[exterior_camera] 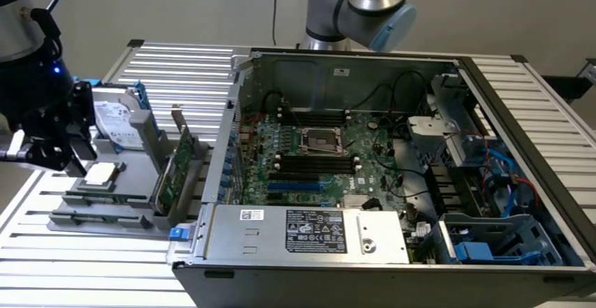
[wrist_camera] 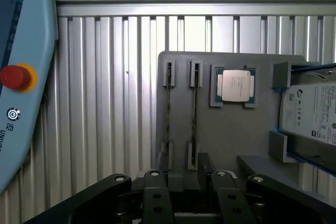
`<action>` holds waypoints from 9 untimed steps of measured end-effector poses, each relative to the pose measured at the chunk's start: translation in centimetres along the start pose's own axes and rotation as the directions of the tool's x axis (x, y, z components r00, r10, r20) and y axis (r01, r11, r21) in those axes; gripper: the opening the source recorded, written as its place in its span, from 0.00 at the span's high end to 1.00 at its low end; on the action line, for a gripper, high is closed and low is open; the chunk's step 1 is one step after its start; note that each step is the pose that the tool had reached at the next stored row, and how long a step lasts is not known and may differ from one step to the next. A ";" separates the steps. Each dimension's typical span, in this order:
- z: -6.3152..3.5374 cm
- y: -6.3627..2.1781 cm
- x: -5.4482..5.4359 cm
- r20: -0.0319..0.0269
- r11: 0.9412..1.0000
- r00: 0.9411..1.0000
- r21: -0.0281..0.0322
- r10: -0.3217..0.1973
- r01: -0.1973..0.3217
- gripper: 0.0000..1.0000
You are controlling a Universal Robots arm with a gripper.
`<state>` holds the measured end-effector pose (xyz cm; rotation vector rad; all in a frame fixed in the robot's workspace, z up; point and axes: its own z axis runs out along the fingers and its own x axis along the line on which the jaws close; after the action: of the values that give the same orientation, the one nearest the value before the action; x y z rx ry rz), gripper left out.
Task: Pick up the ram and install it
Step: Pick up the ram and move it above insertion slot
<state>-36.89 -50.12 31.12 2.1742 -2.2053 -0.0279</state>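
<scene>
The work is at the pick-up step: the gripper (exterior_camera: 58, 160) hangs at the left edge of the exterior view, over the near end of a grey tray (exterior_camera: 130, 177), with its jaws part open and nothing between them. The ram (wrist_camera: 195, 111) has not been lifted. It stands on edge in the tray's clips, with a second stick (wrist_camera: 169, 111) parallel just beside it, so there are two sticks. Both are well apart from the open case (exterior_camera: 373, 63) in the middle of the exterior view. My judgement is that a grasp calls for choosing one stick, centring the jaws across its thin edge clear of its neighbour, and closing gently on the board. The tray also holds one CPU (wrist_camera: 236, 85) beside the sticks, one drive (wrist_camera: 310, 111) beyond it, and one tall card (exterior_camera: 175, 172) at the case side. One motherboard (exterior_camera: 336, 161) lies inside the case.
</scene>
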 end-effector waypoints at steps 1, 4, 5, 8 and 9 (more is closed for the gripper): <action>0.19 0.00 0.2 0.000 1.000 1.000 0.000 0.000 0.000 0.64; 0.74 -0.03 0.8 0.000 1.000 1.000 0.000 -0.002 0.002 0.64; 0.92 -0.04 0.9 0.000 1.000 1.000 0.000 -0.003 0.003 0.64; 1.49 -0.06 1.4 0.000 1.000 1.000 0.000 -0.004 0.004 0.64; 1.67 -0.06 1.6 0.000 1.000 1.000 0.000 -0.005 0.005 0.64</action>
<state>-36.93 -51.74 29.48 2.1799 -2.1997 -0.0276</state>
